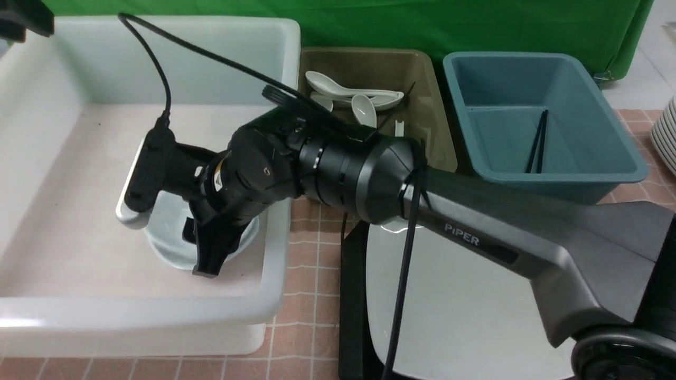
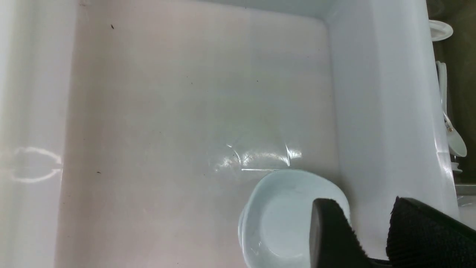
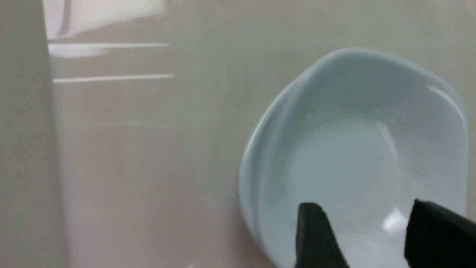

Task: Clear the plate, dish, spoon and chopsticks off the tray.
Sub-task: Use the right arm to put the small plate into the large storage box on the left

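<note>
Green backdrop [image 1: 369,21], pink tiled tabletop [image 1: 311,253], three bins set on it beside the tray [image 1: 351,295].

Dish [image 3: 353,149] is seen stacked on another dish on the floor of the white bin [image 1: 158,68], near its right wall. Right gripper [image 3: 362,206] is poised directly over it, jaws parted, with the dish's inner surface visible in the gap. Nothing is gripped, so the dish is judged let go.

Left gripper [image 2: 361,199] is shown over the same bin, fingers apart with only bin wall seen between them, so it is empty.

Chopsticks [image 1: 537,142] are seen in the blue bin [image 1: 501,79]. Spoon [image 2: 457,143] with the dark marks is seen in the olive bin [image 1: 433,105] among other white spoons. Only the plate [image 1: 465,306] is left on the tray, partly hidden under the right arm.

Handling, as judged:
- Plate is expected to be rigid, glazed and slick, brittle, and the heaviest piece of the set.
- It is laid flat, so no face grab is possible. The raised rim should be pinched, one finger over the lip and one under, mid-side rather than at a rounded corner.
- A one-edge pinch will be loaded by a strong tipping moment, so slip is likely.
- Firm closure and a low, slow carry are advised. It should be set down, not dropped onto the dish.
</note>
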Action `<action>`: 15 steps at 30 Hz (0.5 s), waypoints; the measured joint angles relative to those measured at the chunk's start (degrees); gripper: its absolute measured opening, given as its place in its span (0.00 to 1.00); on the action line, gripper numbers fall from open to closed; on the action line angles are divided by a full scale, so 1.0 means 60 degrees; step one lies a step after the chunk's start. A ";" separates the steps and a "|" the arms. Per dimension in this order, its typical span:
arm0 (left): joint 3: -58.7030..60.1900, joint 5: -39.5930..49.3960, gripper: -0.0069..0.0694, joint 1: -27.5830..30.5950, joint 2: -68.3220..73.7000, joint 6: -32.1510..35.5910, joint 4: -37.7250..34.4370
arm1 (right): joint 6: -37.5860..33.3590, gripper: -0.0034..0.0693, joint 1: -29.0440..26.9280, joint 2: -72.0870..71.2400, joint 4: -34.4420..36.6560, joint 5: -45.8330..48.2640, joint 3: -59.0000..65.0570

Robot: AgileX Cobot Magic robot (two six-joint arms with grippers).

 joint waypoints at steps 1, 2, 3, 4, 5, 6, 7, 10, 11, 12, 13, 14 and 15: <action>0.0000 0.0000 0.38 0.0000 0.0000 0.0000 -0.0025 | 0.0000 0.60 0.0000 -0.0184 -0.0009 0.0192 0.0000; 0.0000 0.0000 0.38 0.0000 0.0000 0.0000 -0.0037 | 0.0000 0.60 0.0000 -0.0227 -0.0009 0.0230 0.0000; 0.0000 0.0000 0.38 0.0000 0.0000 0.0013 -0.0101 | 0.0041 0.60 0.0000 -0.0589 -0.0008 0.0618 0.0000; 0.0000 0.0000 0.38 0.0000 0.0000 0.0036 -0.0145 | 0.0154 0.60 0.0000 -0.0868 -0.0008 0.0857 0.0000; 0.0000 0.0000 0.38 0.0000 0.0000 0.0036 -0.0192 | 0.0289 0.60 0.0000 -0.1179 -0.0008 0.1105 0.0000; 0.0000 0.0000 0.38 0.0000 0.0000 0.0047 -0.0243 | 0.0442 0.60 0.0000 -0.1450 -0.0008 0.1329 0.0000; 0.0000 0.0000 0.38 0.0000 0.0000 0.0059 -0.0299 | 0.0623 0.60 0.0000 -0.1801 -0.0008 0.1641 0.0000; 0.0000 0.0000 0.38 0.0000 0.0000 0.0109 -0.0406 | 0.1130 0.57 0.0000 -0.2826 -0.0008 0.2489 0.0000; 0.0000 0.0000 0.38 0.0000 0.0000 0.0129 -0.0514 | 0.1413 0.51 0.0000 -0.3434 -0.0017 0.3065 0.0000; 0.0000 0.0000 0.38 0.0000 0.0000 0.0129 -0.0562 | 0.1466 0.49 0.0000 -0.3520 -0.0011 0.3246 0.0000; 0.0000 0.0000 0.38 0.0000 0.0000 0.0129 -0.0744 | 0.1612 0.37 0.0000 -0.4252 -0.0132 0.3998 -0.0010; 0.0000 0.0009 0.38 0.0000 0.0000 0.0129 -0.0782 | 0.1632 0.37 0.0000 -0.4341 -0.0158 0.3998 -0.0010; 0.0000 0.0019 0.38 0.0000 0.0000 0.0129 -0.1150 | 0.1788 0.21 0.0000 -0.5058 -0.0457 0.4927 -0.0032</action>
